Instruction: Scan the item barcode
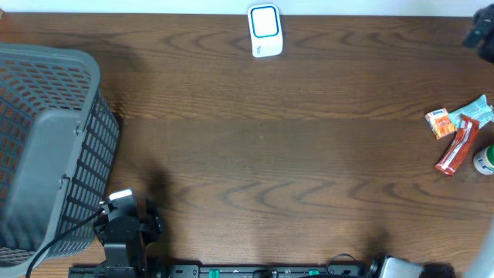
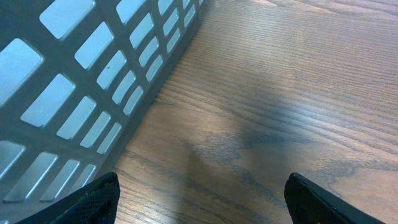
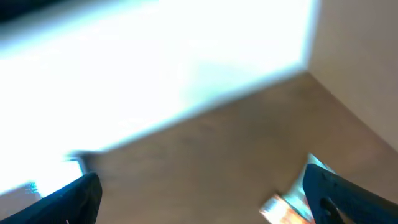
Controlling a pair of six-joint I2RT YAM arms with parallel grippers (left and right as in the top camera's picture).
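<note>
The items lie in a small heap at the table's right edge: an orange packet [image 1: 441,123], a red bar [image 1: 457,146], a teal packet [image 1: 478,108] and a white bottle [image 1: 485,160]. The white, blue-framed scanner [image 1: 265,31] stands at the far middle. My left gripper [image 1: 154,218] hovers at the front left beside the basket, open and empty [image 2: 202,190]. My right gripper [image 3: 199,190] is open with nothing between its fingers. Its view is blurred, and an orange packet [image 3: 283,208] shows by the right finger. A dark part of the right arm [image 1: 480,32] shows at the far right edge.
A large grey mesh basket [image 1: 46,147] fills the left side, and its wall [image 2: 93,74] stands close to my left fingers. Bare wood tabletop [image 1: 262,154] stretches between the basket and the items. The arms' base rail [image 1: 231,270] runs along the front edge.
</note>
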